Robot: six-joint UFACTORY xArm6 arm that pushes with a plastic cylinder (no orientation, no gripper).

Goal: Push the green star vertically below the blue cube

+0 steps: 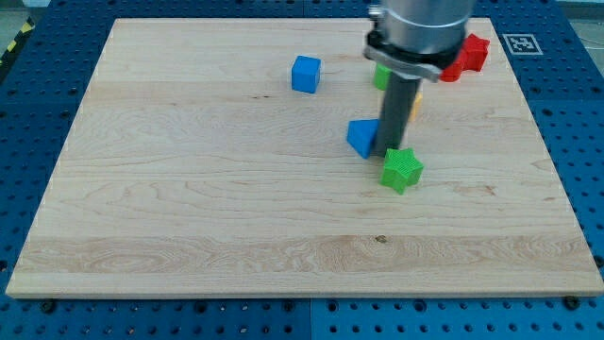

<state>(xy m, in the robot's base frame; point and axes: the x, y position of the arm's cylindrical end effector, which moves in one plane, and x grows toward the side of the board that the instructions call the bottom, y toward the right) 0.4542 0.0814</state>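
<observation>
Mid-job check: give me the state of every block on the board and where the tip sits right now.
green star: flat on the board, at the view's lower right of the blue cube, not yet below it.
blue cube: resting alone near the view's top.
second blue block: just left of the rod.
my tip: at the green star's upper edge.
red block: partly hidden by the arm.
green and yellow blocks: mostly hidden behind the arm.

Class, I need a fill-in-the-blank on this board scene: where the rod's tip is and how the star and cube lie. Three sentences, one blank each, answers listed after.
1. My tip stands just above the green ____ in the view.
2. The blue cube lies toward the view's upper ____ of the green star.
3. The second blue block sits just to the view's ____ of my tip.

Missing words: star; left; left
</observation>
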